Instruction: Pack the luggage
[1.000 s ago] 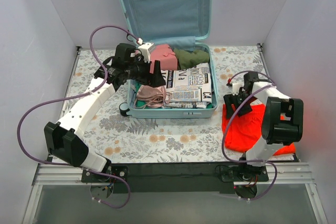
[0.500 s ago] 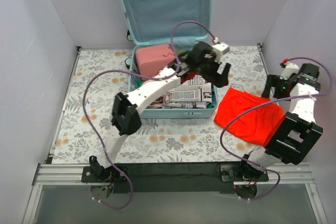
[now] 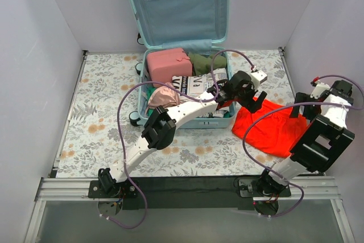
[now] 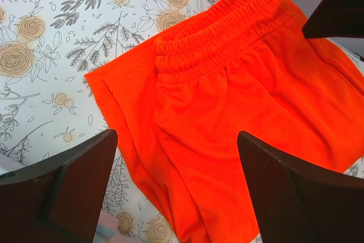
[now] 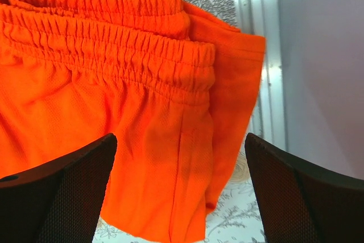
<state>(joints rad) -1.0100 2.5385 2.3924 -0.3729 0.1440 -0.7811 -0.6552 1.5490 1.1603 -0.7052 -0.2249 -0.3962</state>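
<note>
The luggage [image 3: 185, 92] lies open at the table's back, its lid [image 3: 179, 4] leaning on the wall. A pair of orange shorts [image 3: 272, 130] is spread on the table to its right. My left gripper [image 3: 252, 104] hangs over the shorts' left edge. It is open, and in the left wrist view the shorts [image 4: 227, 83] lie below its gripper [image 4: 176, 189] with nothing between the fingers [image 4: 62, 192]. My right gripper [image 3: 300, 110] is open over the right edge, and the waistband [image 5: 114, 44] shows above its gripper [image 5: 179, 192].
Inside the luggage are a pink pouch [image 3: 166, 64], an olive garment [image 3: 206, 62], a black-and-white printed cloth [image 3: 199, 86] and a pink cloth [image 3: 162, 98]. White walls close in three sides. A metal rail [image 5: 267, 55] runs along the table's right edge beside the shorts.
My left arm has swung from the luggage's left side across to the shorts' left edge. My right gripper has moved to their right edge. Both grippers have opened wider and the shorts lie flatter.
</note>
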